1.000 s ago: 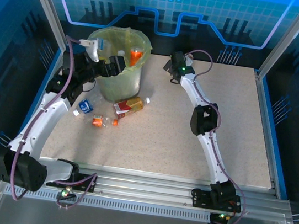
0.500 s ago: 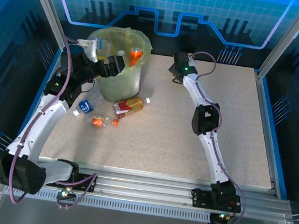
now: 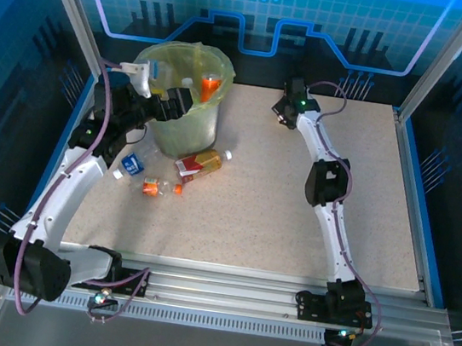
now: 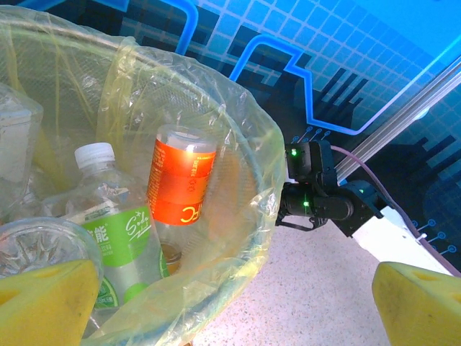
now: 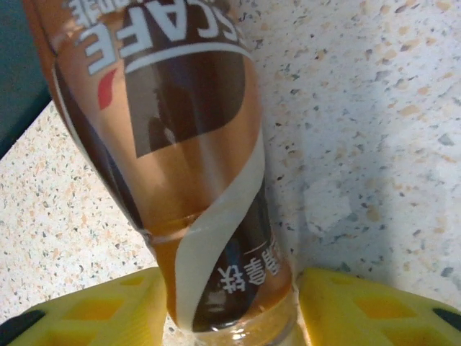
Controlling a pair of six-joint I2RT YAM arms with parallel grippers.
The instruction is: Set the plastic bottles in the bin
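Observation:
The bin [image 3: 187, 129], lined with a yellow-green bag, stands at the back left. Inside it are an orange-labelled bottle [image 4: 181, 184] and a green-labelled bottle [image 4: 119, 238]. My left gripper [image 4: 230, 321] hangs open at the bin's rim [image 4: 248, 137], its yellow pads [image 4: 43, 303] wide apart with nothing between them. My right gripper [image 5: 230, 303] is closing on a brown-labelled coffee bottle [image 5: 187, 144] just above the speckled table, at the back centre [image 3: 288, 110]. Three bottles lie on the table before the bin: red-labelled [image 3: 200, 164], blue-labelled [image 3: 132, 163], small orange [image 3: 154, 186].
The right arm's wrist [image 4: 313, 198] sits just right of the bin. Blue enclosure walls [image 3: 252, 21] and metal posts [image 3: 440, 65] ring the table. The speckled tabletop [image 3: 251, 210] stretches open between the two arms and to the right.
My right gripper is closing on the brown bottle and has moved right, away from the bin. The left arm has barely shifted and its jaws stay wide.

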